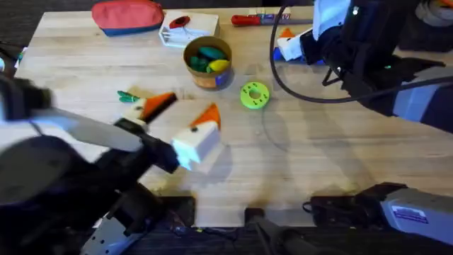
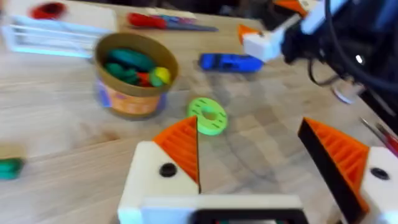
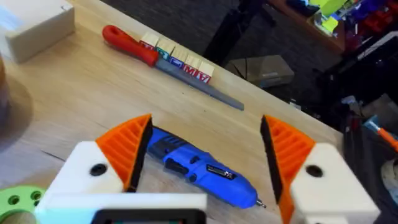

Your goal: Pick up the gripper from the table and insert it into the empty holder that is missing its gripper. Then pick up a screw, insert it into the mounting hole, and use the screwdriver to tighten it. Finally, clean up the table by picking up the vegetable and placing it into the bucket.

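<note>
— What is the bucket (image 1: 208, 62) holding?
— Green and yellow toys. Your vegetable (image 1: 128, 95) is lying left of it.
— Grippers?
— Your right gripper (image 3: 205, 163) is gaping over the screwdriver (image 3: 199, 165); the left gripper (image 2: 273, 158) is gaping, empty.

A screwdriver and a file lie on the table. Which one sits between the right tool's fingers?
The thick blue cylindrical power screwdriver sits between the right tool's open orange fingers; the slim red-handled file lies farther off.
</note>
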Available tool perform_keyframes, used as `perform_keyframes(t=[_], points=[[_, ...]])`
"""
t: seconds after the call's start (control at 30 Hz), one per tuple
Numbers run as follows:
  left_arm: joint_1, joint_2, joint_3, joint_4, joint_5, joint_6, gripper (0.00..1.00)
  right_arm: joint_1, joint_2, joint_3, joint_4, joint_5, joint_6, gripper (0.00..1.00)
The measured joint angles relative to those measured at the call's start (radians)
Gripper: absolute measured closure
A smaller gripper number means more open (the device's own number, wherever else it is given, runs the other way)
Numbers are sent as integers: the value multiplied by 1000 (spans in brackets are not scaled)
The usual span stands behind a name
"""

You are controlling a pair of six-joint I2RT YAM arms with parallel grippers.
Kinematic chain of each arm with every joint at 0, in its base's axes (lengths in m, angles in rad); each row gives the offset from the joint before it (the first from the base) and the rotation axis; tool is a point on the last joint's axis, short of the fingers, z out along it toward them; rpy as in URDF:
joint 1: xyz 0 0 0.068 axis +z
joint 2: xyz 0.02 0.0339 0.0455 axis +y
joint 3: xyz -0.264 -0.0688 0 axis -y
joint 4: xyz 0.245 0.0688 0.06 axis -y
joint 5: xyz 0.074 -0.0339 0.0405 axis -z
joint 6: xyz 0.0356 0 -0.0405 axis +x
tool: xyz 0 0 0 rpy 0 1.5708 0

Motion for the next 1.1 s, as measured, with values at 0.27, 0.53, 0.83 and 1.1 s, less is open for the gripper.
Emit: perform_keyframes(t=[0.27,0.53,0.83,1.1], points=[[0,318,363,-132,-237,-29,16,17,0,0,0,0,6,12],[23,421,398,-128,-348,-71,15,17,0,0,0,0,7,9],[374,734,581,-460,-362,-237,15,40,-47,0,-2,0,6,9],[773,1055,621,-490,-184,-265,15,57,-116,0,-2,0,7,9]])
